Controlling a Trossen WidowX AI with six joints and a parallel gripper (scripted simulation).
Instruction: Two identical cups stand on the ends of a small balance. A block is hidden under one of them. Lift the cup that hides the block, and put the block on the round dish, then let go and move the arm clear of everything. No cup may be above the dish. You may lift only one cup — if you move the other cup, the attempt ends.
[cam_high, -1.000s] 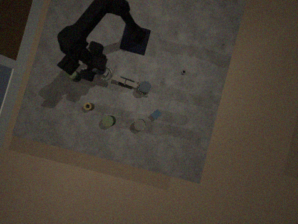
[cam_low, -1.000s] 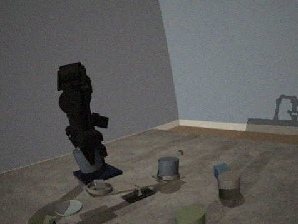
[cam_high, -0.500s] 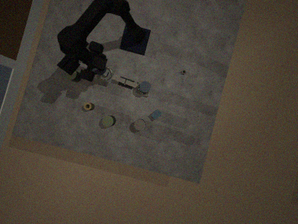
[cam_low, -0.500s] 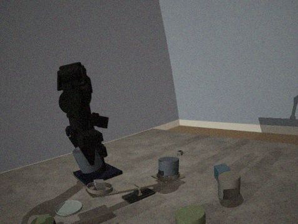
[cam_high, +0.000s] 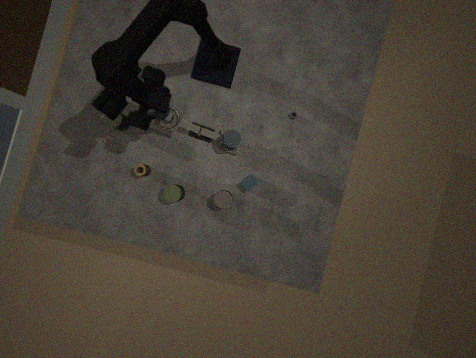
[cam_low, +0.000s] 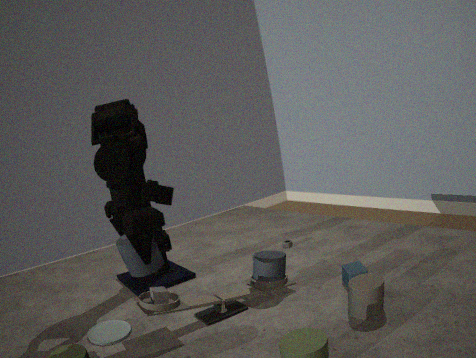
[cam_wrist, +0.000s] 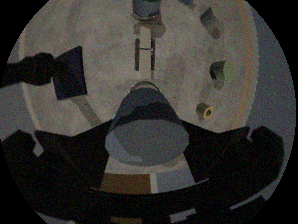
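Note:
My gripper (cam_low: 143, 252) (cam_wrist: 145, 121) is shut on a blue-grey cup (cam_low: 134, 264) (cam_wrist: 147, 145) and holds it tilted in the air, clear of the balance. The other blue-grey cup (cam_high: 230, 139) (cam_low: 269, 266) (cam_wrist: 146, 10) stands on the far end of the balance (cam_low: 197, 303) (cam_wrist: 145, 65). A small pale block (cam_low: 159, 294) lies uncovered in the near pan. The pale round dish (cam_low: 109, 334) lies on the floor beside that pan, with nothing on it. The dish is hidden in the top view, so whether the held cup is above it is unclear.
A green cylinder (cam_high: 172, 194) (cam_low: 304, 344), a beige cylinder (cam_high: 222, 200) (cam_low: 366, 302), a blue block (cam_high: 248, 183) (cam_low: 354, 272) and a yellow ring (cam_high: 140, 170) (cam_wrist: 207, 112) stand to one side. Another green object (cam_low: 68, 352) is near the dish. A small ring (cam_high: 292, 115) (cam_low: 287, 244) lies farther off.

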